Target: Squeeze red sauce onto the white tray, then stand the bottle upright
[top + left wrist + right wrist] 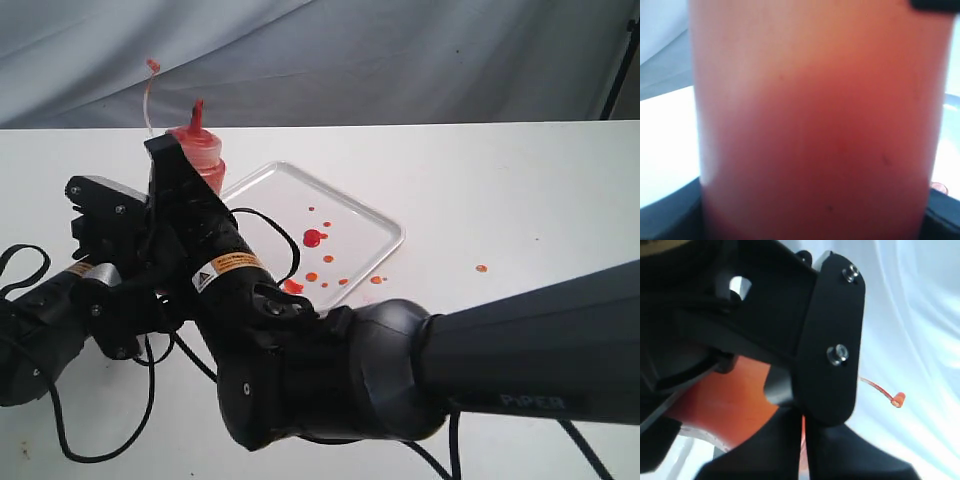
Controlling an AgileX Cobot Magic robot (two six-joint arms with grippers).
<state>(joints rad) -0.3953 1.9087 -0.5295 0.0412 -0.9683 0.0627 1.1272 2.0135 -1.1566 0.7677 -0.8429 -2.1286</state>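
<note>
Found the right arm [500, 350] nearest the lens, a dark bulk reaching in from 4 o'clock across the middle toward 10 o'clock. Saw the right jaws pressed together with nothing visible between them, tips up at the 9 o'clock side of the bottle [205, 155]. Made out the white bench [520, 180] under everything, with grey cloth [350, 60] hung behind at 12 o'clock. Spotted the left arm [40, 340] low at 8 o'clock, largely hidden behind the right one. Placed the white tray [275, 190] near the middle of the bench, lying flat. Noted the bottle upright just off the tray's 10 o'clock corner, nozzle [197, 110] up, base hidden. Judged from the left wrist view that the left jaws held the bottle, its body filling the space between them. Counted the red sauce [312, 238] as scattered drops on the tray, the largest blob near the centre, smaller ones toward 6 o'clock. Caught one stray drop [481, 268] on bare bench at the tray's 3 o'clock. Traced the thin tether [147, 100] up to the small cap [152, 65], apart from the nozzle.
</note>
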